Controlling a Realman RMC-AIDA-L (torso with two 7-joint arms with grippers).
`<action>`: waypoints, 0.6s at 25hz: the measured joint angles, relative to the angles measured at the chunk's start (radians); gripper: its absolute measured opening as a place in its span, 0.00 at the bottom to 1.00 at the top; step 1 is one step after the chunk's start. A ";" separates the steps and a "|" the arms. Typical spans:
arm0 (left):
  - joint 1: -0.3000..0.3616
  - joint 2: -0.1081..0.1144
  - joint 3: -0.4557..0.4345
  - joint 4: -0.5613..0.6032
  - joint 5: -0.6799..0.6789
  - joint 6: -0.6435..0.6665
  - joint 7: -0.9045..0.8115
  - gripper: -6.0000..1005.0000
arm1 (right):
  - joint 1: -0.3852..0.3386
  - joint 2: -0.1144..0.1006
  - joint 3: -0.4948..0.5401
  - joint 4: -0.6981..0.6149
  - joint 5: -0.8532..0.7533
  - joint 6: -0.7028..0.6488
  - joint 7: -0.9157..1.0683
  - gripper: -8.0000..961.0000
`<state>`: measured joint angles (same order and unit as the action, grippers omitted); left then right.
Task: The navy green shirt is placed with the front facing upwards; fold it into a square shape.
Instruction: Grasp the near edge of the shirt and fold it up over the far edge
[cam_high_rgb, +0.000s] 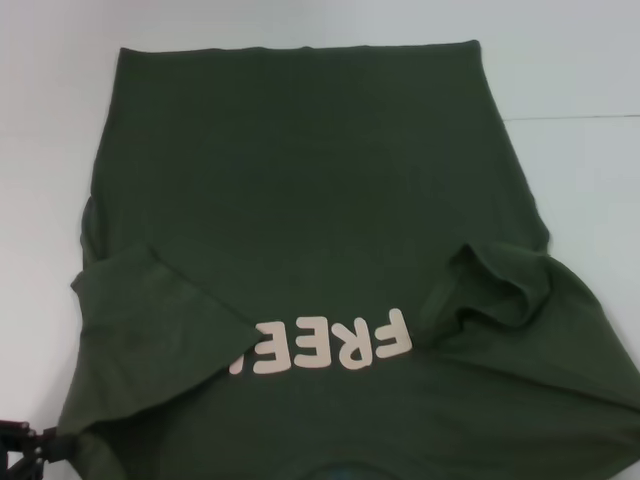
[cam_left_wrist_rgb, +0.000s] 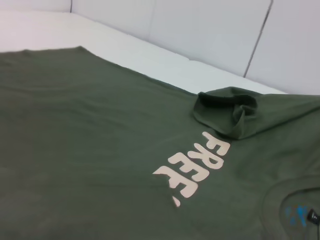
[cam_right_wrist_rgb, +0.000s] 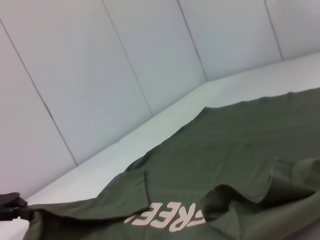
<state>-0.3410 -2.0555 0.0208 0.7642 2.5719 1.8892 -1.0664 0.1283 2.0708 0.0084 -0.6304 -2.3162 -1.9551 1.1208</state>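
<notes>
the left gripper sat at the near left corner of the head view, a dark and red part touching the shirt's near left edge; its fingers were pinched on the cloth. the navy green shirt lay front up on the white table, hem at the far side, straight and flat. its left sleeve was folded inward over part of the pale letters, and the right sleeve was bunched in a raised fold just beside them. bare table ran along the left, far and right edges, up to the pale wall panels. the right gripper did not show in any view.
</notes>
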 joint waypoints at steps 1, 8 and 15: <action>0.004 0.001 -0.008 0.002 0.001 0.011 0.018 0.03 | -0.007 0.000 0.005 0.000 0.000 -0.005 -0.009 0.04; 0.034 0.001 -0.017 0.023 0.016 0.076 0.113 0.03 | -0.058 0.007 0.022 -0.001 -0.002 -0.023 -0.071 0.04; 0.055 0.000 -0.034 0.034 0.021 0.113 0.147 0.03 | -0.109 0.009 0.044 0.003 0.002 -0.034 -0.118 0.04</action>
<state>-0.2857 -2.0552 -0.0129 0.7978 2.5924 2.0024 -0.9194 0.0193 2.0801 0.0526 -0.6270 -2.3141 -1.9887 1.0028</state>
